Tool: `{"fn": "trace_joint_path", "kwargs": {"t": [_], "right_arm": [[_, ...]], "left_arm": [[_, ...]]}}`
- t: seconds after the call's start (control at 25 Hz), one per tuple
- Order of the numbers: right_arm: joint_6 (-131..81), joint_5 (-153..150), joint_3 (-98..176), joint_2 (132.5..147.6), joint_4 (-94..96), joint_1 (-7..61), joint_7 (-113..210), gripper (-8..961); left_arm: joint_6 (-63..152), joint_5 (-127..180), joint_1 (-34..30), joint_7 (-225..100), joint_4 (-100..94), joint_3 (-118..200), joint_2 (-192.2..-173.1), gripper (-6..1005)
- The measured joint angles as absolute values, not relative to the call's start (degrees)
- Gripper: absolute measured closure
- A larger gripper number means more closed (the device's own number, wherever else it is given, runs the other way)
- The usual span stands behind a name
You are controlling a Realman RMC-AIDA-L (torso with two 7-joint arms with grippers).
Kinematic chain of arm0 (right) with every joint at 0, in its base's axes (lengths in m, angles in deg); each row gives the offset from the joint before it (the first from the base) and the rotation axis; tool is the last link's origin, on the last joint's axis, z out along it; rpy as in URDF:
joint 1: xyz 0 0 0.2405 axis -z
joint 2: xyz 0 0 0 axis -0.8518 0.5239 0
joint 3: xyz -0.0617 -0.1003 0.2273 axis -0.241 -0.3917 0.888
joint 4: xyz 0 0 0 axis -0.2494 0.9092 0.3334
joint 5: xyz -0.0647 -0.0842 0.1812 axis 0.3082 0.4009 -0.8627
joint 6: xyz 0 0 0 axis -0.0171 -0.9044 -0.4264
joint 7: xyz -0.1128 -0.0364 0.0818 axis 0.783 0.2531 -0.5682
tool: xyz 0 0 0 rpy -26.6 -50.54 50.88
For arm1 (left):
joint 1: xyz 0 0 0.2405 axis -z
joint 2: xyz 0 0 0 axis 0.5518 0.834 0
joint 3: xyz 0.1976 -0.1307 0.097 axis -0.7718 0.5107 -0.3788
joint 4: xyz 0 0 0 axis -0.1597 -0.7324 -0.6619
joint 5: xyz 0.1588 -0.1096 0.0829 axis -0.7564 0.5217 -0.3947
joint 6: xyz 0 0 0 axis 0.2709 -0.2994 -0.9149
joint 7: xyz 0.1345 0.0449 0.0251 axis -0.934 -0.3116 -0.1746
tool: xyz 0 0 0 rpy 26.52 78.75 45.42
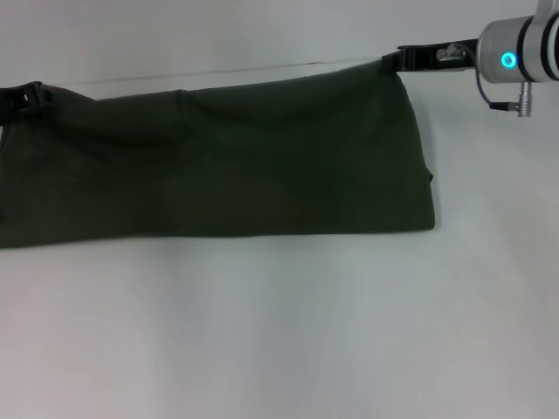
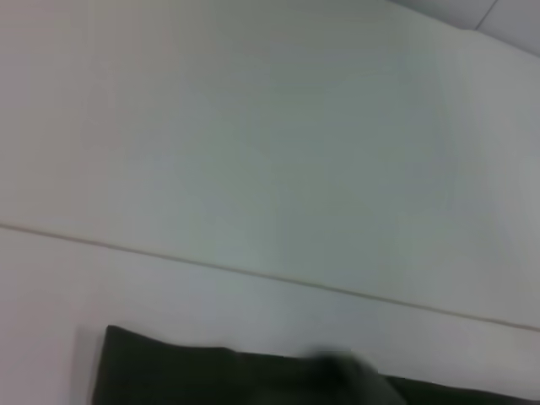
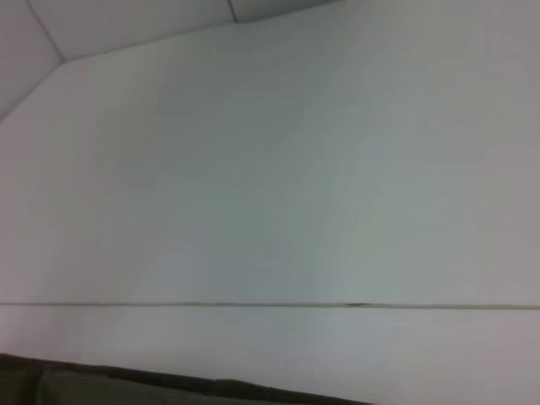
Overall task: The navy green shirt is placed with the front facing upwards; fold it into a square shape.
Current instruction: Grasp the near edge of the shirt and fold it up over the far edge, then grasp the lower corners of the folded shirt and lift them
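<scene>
navy green shirt (image 1: 218, 166) lies folded in wide band on white bench (image 1: 279, 332). left gripper (image 1: 35, 94) clenched on its far left corner, right gripper (image 1: 403, 59) clenched on far right corner.

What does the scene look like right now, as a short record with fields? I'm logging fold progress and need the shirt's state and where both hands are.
shirt: navy green shirt, spread as a wide folded band, no lettering showing
surface: white table
left hand: left hand at the shirt's far left corner, gripping the cloth
right hand: right hand at the shirt's far right corner, gripping the cloth
far edge: held between the two hands
near edge: lying on the table
fold status: not yet a square
</scene>
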State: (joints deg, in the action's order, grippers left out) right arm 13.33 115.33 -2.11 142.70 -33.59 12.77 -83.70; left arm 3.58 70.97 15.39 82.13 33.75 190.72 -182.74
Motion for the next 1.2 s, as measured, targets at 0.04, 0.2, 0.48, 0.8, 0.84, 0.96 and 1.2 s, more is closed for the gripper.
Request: {"fn": "trace_joint_path", "kwargs": {"t": [0.04, 0.2, 0.48, 0.8, 0.84, 0.96, 1.2], "right_arm": [[13.17, 115.34, -2.1, 142.54, -33.59, 12.89, -83.73, 856], [12.78, 115.34, -1.76, 141.64, -33.59, 13.09, -83.84, 778], [14.68, 115.25, -1.59, 139.75, -34.28, 13.86, -85.76, 592], [29.27, 114.88, 3.07, 137.96, -39.57, 14.46, -86.13, 412], [32.72, 114.8, 4.1, 137.77, -40.36, 14.82, -85.67, 382], [42.08, 113.47, 7.14, 137.28, -41.27, 15.88, -83.53, 290], [58.15, 106.2, 10.67, 135.96, -42.49, 19.23, -79.53, 49]], "left_arm": [[3.65, 70.95, 15.32, 82.22, 33.77, 190.72, -182.74, 894], [4.06, 70.92, 14.98, 82.43, 34.39, 190.68, -182.75, 728], [3.3, 70.85, 13.81, 83.96, 37.97, 190.64, -182.7, 416], [-8.93, 70.89, 12.84, 83.85, 44.61, 190.53, -180.79, 186], [-10.97, 70.99, 12.63, 83.83, 45.04, 190.5, -180.44, 167], [-17.23, 71.14, 11.68, 83.68, 46.04, 190.5, -179.3, 110], [-26.22, 70.81, 9.65, 82.66, 49.28, 190.49, -178.39, 90]]}}
